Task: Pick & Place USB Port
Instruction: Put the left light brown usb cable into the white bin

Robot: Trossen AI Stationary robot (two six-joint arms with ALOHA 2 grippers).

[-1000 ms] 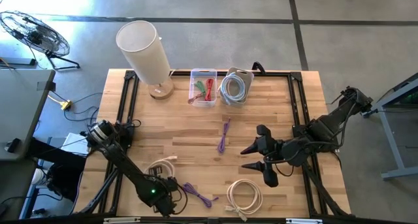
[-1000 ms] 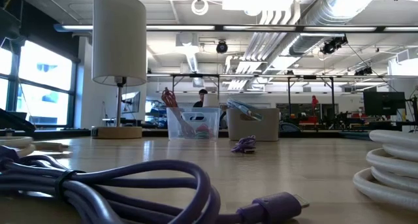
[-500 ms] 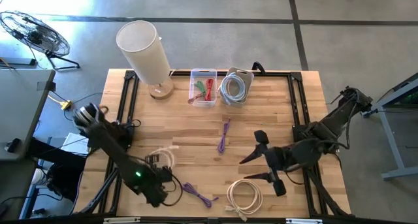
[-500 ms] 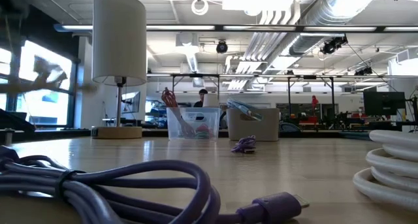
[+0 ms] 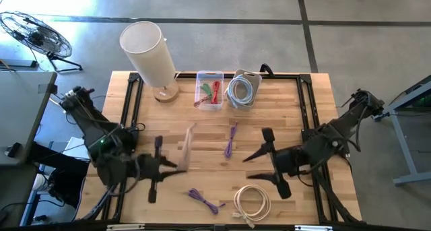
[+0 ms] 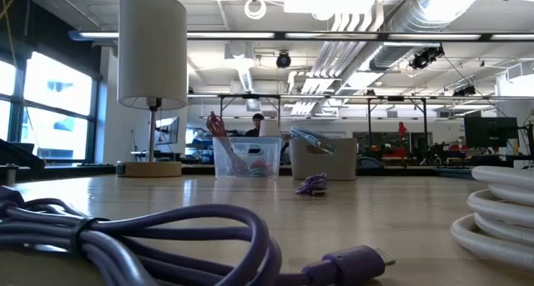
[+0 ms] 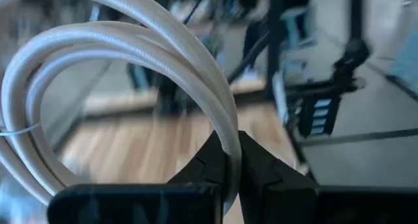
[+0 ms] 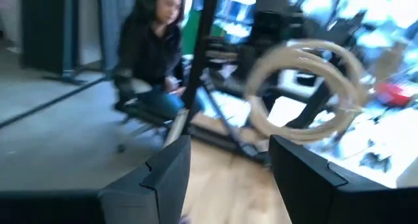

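probably an open lab or workshop: exposed ceiling ducts (image 6: 367, 23), metal-framed benches (image 6: 392, 111), concrete floor (image 5: 269, 36).

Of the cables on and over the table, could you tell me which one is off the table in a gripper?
The cream cable coil, clamped in the left gripper. The purple cables and the white coil lie on the wood.

Your coiled cream-white USB cable (image 5: 186, 146) hangs clear of the desk's wooden top, pinched in the left gripper (image 5: 161, 166) near the left edge; the left wrist view shows its round loops (image 7: 117, 67) standing up from the closed fingertips. A second coiled white cable (image 5: 252, 202) lies flat by the desk's front edge.
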